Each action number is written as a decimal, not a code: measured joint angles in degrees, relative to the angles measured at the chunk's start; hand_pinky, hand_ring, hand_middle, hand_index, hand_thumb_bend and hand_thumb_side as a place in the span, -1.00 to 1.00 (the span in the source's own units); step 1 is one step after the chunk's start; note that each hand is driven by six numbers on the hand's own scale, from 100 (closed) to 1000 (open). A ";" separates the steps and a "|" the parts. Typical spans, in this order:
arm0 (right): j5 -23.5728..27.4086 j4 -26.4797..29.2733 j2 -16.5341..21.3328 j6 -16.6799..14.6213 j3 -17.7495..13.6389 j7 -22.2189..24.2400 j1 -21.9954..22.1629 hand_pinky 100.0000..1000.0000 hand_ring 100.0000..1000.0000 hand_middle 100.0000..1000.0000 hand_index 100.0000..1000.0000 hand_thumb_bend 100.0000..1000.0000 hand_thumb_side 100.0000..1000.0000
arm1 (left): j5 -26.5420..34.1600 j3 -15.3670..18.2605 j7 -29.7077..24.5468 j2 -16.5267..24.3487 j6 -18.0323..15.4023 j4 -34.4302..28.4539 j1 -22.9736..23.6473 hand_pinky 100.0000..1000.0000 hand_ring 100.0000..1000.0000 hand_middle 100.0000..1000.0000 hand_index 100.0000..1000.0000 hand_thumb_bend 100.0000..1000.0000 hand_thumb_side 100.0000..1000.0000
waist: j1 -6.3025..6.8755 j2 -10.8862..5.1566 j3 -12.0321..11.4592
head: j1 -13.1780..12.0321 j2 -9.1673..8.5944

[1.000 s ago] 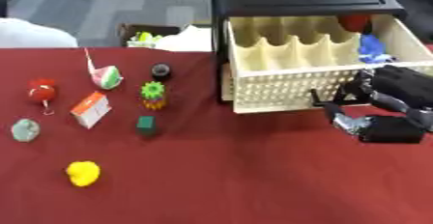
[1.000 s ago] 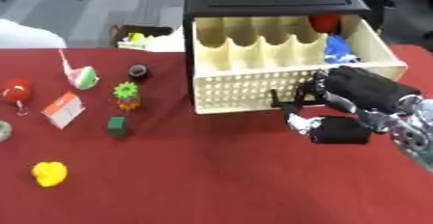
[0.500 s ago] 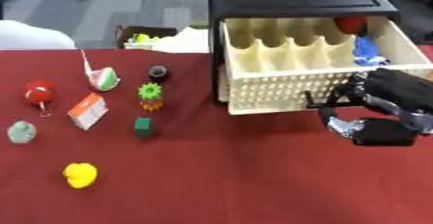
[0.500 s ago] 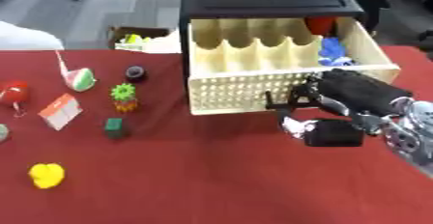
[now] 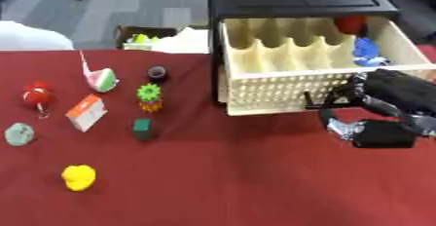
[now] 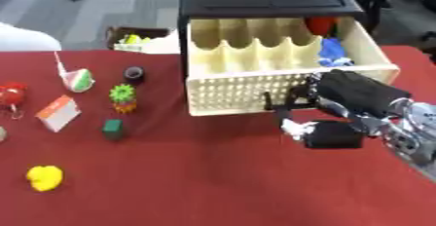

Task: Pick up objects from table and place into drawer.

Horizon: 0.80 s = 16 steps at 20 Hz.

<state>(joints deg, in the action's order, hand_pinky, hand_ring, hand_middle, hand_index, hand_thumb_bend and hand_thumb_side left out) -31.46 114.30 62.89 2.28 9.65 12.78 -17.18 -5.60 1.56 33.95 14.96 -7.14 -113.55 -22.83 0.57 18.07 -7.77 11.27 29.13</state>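
No readable writing; right hand (image 6: 345, 110) before open drawer (image 6: 281, 86), fingers curled.

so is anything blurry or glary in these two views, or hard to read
Left eye view: soft all over, even light with no glare; the right hand is smeared, so its fingers merge into a dark mass before the drawer. Right eye view: the same softness; the yellow object is a shapeless blob, and the blue item in the drawer cannot be identified; shadows under the table's objects are faint.
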 measured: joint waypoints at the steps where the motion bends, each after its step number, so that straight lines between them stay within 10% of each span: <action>1: 0.39 -0.01 -0.35 -0.73 -0.38 -0.73 -0.07 -1.00 -1.00 -1.00 0.37 -1.00 1.00 | 0.00 0.00 0.00 0.00 0.00 0.00 0.05 -0.17 0.06 0.14 0.45 -1.00 0.61 | 0.01 0.00 0.06 | -0.15 0.00; 11: 7.25 -0.01 -0.70 -2.32 -3.32 -5.34 -0.63 -0.90 -0.98 -0.85 0.43 -1.00 1.00 | 0.00 0.00 0.01 0.00 0.01 0.00 0.12 -0.17 0.06 0.14 0.45 -1.00 0.61 | 0.00 0.00 0.21 | -0.65 0.00; 16: 8.65 -0.01 -0.55 -1.63 -3.78 -3.94 -0.94 -0.60 -0.47 -0.34 0.49 -1.00 1.00 | -0.03 0.00 0.01 0.00 0.01 0.00 0.12 -0.17 0.06 0.14 0.45 -1.00 0.61 | -0.03 0.10 0.20 | -0.64 0.01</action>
<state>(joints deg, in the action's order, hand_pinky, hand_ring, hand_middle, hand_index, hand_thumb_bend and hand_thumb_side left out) -22.81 114.29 62.33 0.65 5.87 8.84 -18.12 -5.62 1.56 33.97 14.96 -7.13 -113.55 -22.71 0.54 18.17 -7.57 10.63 29.14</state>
